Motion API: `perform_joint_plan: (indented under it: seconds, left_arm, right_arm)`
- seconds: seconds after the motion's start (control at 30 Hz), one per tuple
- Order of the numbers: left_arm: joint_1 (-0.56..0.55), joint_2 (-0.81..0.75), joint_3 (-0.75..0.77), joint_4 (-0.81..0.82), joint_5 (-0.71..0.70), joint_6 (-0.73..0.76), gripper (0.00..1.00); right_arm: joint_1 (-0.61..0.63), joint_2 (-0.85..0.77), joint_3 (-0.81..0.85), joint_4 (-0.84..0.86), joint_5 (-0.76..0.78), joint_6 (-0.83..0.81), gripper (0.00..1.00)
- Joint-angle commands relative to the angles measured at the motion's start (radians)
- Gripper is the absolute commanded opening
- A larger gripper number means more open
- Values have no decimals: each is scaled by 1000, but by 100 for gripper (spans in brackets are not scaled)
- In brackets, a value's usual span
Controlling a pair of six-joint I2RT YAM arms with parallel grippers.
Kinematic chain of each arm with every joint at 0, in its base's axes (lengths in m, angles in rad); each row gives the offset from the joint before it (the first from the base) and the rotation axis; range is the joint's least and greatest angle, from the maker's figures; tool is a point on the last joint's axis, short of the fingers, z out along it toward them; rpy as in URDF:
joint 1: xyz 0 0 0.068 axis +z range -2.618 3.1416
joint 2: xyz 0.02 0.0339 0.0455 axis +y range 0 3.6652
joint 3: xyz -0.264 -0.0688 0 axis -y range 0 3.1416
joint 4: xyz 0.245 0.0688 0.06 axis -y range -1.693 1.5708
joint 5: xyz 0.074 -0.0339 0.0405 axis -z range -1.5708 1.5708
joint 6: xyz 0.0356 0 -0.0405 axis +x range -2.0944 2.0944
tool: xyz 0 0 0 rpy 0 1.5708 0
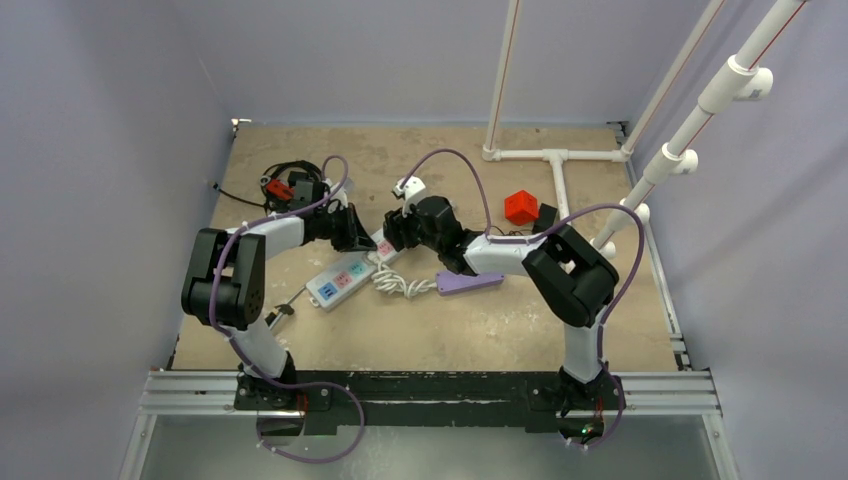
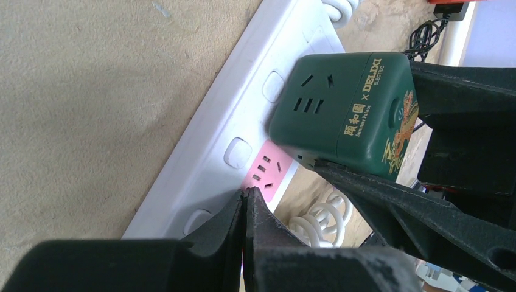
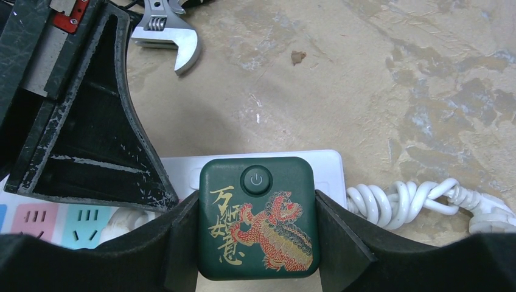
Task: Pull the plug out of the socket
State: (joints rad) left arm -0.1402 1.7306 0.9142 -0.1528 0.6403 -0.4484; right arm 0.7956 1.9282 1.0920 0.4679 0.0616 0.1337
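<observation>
The work is at the grasp-and-brace step, with the pull itself not yet made. The dark green cube-shaped plug (image 3: 257, 225), printed with gold characters and a red-and-gold dragon under a round power button, sits on one end of the long white power strip with pastel outlets, the socket (image 2: 201, 140). That strip lies at an angle near the middle of the worn tan table (image 1: 500, 330), with its white coiled cord (image 3: 414, 201) bunched just beside it. The right jaws stand partly open and are clamped on the plug, one black finger (image 3: 176, 243) against each opposite side face. The left jaws are fully closed, empty, and their joined tips bear down on the strip next to the pink outlet, just beside the plug; this looks like a hold-down so the strip stays put. From the left wrist view the plug's underside appears to meet the strip, and no pins show, so I judge it seated. The next move calls for the right arm (image 1: 500, 255) to draw the plug straight away from the strip's face, along the line of the pins, without twisting, while the left arm (image 1: 275, 232) keeps pressure downward. Both arms reach forward and inward from their bases, elbows bent, wrists meeting over the strip. A silver adjustable wrench (image 3: 167, 36) and a flat purple bar (image 1: 468, 283) lie apart from the action.
</observation>
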Motion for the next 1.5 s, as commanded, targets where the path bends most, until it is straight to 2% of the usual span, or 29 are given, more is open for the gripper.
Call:
perform_joint_plan:
  seconds: [0.0, 0.13, 0.37, 0.6, 0.9, 1.17, 1.47]
  left_arm:
    - [-4, 27, -3, -59, -62, 43, 0]
    - [-4, 29, -4, -59, -62, 43, 0]
    - [-4, 32, -4, -58, -62, 42, 0]
    - [-4, 30, -5, -57, -62, 41, 0]
    - [-4, 35, -4, -59, -64, 43, 0]
    - [-4, 34, -2, -61, -65, 43, 0]
    - [-4, 35, -3, -60, -66, 45, 0]
  right_arm:
    - [-26, -22, 2, 11, 62, 26, 0]
    - [12, -62, -22, 38, 140, 7, 0]
    - [155, -43, 2, 26, 396, -58, 0]
    - [152, -39, 5, 24, 338, -35, 0]
    - [6, -102, -34, 41, 74, 42, 0]
    - [18, -89, -19, 30, 158, 17, 0]
    - [128, -78, -2, 15, 412, -33, 0]
